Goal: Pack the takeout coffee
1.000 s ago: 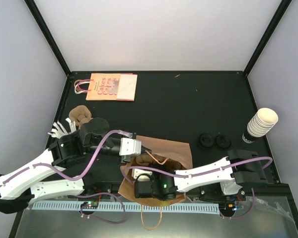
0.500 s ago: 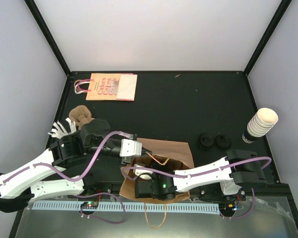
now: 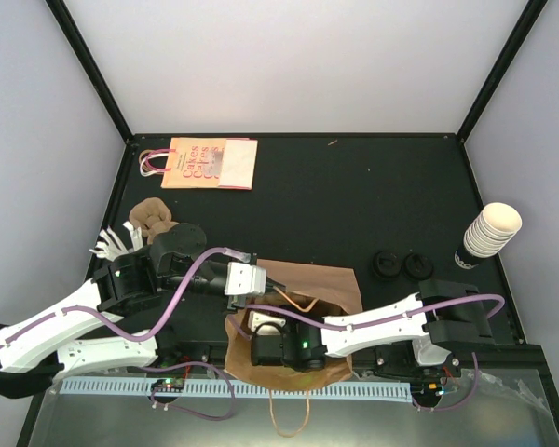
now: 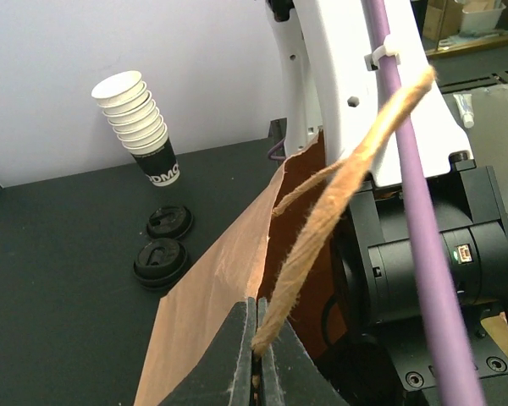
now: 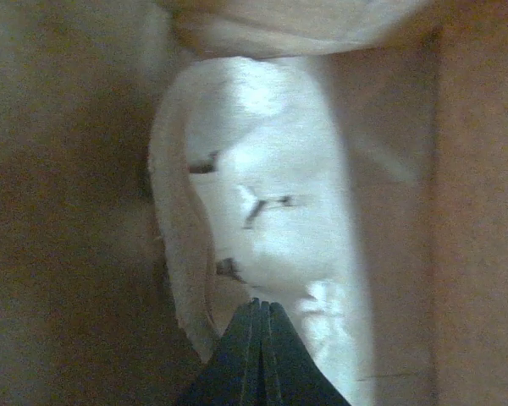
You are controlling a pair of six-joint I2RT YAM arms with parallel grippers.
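Note:
A brown paper bag stands near the table's front edge, its mouth facing up. My left gripper is shut on the bag's twine handle and on the rim beside it, holding the mouth up. My right gripper is inside the bag, shut, with nothing between its fingers. Just ahead of its tips lies a blurred white shape against the bag's brown wall. I cannot tell whether that shape is the takeout coffee. From above, the right wrist covers the bag's mouth.
A nested stack of lidless cream cups stands at the right edge, with two loose black lids left of it. A printed paper bag lies flat at the back left. Brown pulp trays sit by the left arm.
The right arm has slid a little to the left, further into the bag, and the bag's near end has shifted with it. The left arm has kept its hold and place.

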